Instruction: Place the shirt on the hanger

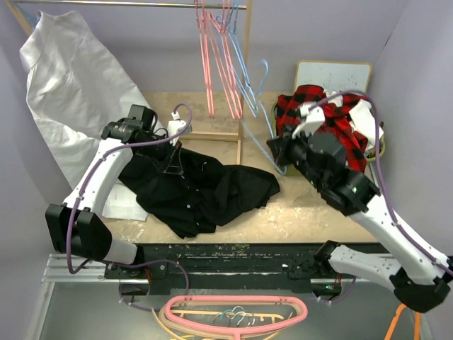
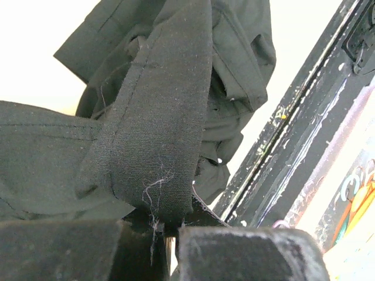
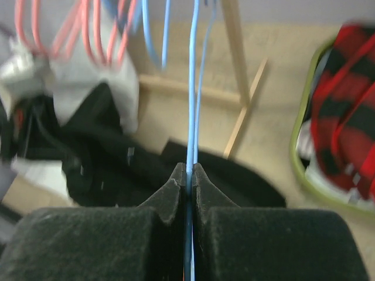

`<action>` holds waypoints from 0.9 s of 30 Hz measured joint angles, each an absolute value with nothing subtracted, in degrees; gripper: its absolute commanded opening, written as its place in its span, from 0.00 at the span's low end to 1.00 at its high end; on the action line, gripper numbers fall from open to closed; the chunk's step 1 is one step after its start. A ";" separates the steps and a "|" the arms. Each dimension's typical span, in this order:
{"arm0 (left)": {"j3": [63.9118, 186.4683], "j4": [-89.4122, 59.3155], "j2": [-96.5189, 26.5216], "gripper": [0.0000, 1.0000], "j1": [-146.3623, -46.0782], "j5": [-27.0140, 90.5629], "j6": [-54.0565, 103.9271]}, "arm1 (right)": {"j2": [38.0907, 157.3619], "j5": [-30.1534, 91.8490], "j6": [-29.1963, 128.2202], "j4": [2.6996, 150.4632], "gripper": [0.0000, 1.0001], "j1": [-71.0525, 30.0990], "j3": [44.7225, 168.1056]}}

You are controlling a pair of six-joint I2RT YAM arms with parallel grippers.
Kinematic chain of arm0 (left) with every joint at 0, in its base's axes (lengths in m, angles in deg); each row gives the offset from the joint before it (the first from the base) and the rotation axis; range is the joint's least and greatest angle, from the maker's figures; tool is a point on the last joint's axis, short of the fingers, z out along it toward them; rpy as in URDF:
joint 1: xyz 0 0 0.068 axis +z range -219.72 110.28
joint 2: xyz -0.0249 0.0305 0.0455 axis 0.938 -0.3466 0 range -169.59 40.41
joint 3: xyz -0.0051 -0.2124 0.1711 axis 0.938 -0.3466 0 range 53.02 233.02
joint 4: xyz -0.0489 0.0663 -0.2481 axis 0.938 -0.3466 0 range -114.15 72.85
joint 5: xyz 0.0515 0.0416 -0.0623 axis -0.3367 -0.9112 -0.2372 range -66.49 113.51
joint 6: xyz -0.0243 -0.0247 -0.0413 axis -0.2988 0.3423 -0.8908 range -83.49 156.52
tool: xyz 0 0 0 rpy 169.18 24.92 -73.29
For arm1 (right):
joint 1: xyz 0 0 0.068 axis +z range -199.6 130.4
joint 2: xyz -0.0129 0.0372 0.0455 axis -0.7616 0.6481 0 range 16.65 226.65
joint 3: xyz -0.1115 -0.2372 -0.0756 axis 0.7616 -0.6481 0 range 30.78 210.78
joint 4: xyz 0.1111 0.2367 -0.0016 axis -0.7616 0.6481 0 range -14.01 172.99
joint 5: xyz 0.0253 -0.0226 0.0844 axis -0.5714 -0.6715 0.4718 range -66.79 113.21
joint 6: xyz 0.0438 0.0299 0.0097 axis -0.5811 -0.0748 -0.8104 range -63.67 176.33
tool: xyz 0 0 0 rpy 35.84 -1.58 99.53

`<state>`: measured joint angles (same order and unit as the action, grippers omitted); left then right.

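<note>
- A white cloth (image 1: 67, 85) is draped at the far left, and pink hangers (image 1: 211, 64) hang from a rod (image 1: 141, 4) at the back.
- A wooden frame (image 1: 239, 134) stands between the two arms, just behind the shirt (image 1: 202, 188).
- A plaid shirt (image 1: 318, 106) is heaped in a green-rimmed basket (image 3: 295, 158) behind the right arm.
- The shirt is crumpled on the bench (image 1: 311, 212), left of centre. Its bulk is stretched from the left arm toward the near right.
- The left pincer (image 2: 174, 233) is pressed together on a band of shirt cloth, which is raised above the heap.
- The right pincer (image 3: 188, 175) is pinched on the wire of the hanger (image 3: 192, 88), right of the wooden frame and off the bench.
- From that grip the wire is seen to run straight away from the fingers; from above it slants up and back-left toward the rod.
- The hanger's hook cannot be told apart among the other blue wires.
</note>
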<state>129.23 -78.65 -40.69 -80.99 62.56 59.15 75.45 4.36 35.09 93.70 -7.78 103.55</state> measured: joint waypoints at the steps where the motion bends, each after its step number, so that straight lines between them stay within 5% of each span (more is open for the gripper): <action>1: 130.38 -79.48 -41.35 0.01 -80.99 62.84 59.63 | 72.85 4.86 33.02 94.88 0.00 -6.58 100.32; 15: 135.02 -82.84 -46.18 0.00 -80.99 63.04 60.20 | 28.48 18.17 14.61 105.59 0.00 -0.90 75.23; 27: 136.88 -84.20 -46.90 0.00 -80.99 62.25 60.13 | 36.39 29.01 13.45 99.93 0.00 -0.90 70.16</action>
<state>136.88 -84.20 -46.90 -80.99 62.25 60.13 36.39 29.01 13.45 99.93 -0.90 70.16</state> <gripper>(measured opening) 0.017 0.015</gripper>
